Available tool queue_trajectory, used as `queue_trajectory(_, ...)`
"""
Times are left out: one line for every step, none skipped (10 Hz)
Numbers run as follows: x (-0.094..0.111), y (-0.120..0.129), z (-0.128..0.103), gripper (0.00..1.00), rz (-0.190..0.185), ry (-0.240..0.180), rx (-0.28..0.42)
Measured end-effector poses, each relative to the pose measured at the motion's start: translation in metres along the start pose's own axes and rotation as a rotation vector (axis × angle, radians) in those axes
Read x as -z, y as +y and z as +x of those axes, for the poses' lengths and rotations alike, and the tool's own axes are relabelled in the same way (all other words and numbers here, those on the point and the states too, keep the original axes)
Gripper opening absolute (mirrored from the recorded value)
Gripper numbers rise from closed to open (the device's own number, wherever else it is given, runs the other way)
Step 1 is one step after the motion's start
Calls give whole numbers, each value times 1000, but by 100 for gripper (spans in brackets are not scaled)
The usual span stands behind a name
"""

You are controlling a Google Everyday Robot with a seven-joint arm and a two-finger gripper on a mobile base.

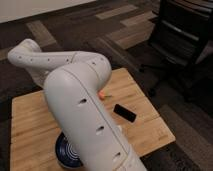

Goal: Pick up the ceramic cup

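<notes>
Wooden tabletop (145, 132) mid-frame, white arm (80, 100) hides gripper and small white ceramic cup; can't tell its grip, so go slow.

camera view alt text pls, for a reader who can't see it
A large white robot arm fills the centre of the picture, bending over a wooden table; its gripper and the ceramic cup are hidden behind it. On the table lie a dark blue bowl at the near edge, a small black object and something small and orange. A black office chair stands at upper right.
</notes>
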Motion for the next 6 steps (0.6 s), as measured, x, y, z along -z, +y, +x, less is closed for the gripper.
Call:
queue_trajectory(24,-7,-4,0,15,-32,-15)
queue_trajectory(40,-9,-6,0,8,-61,-23)
queue_trajectory(39,-12,-6,0,8,-60,-27)
queue_trajectory(40,-8,-7,0,7,-62,-22)
queue_trajectory(40,-9,-7,0,7,-62,-23)
queue_trajectory(39,-10,-6,0,7,-62,-24)
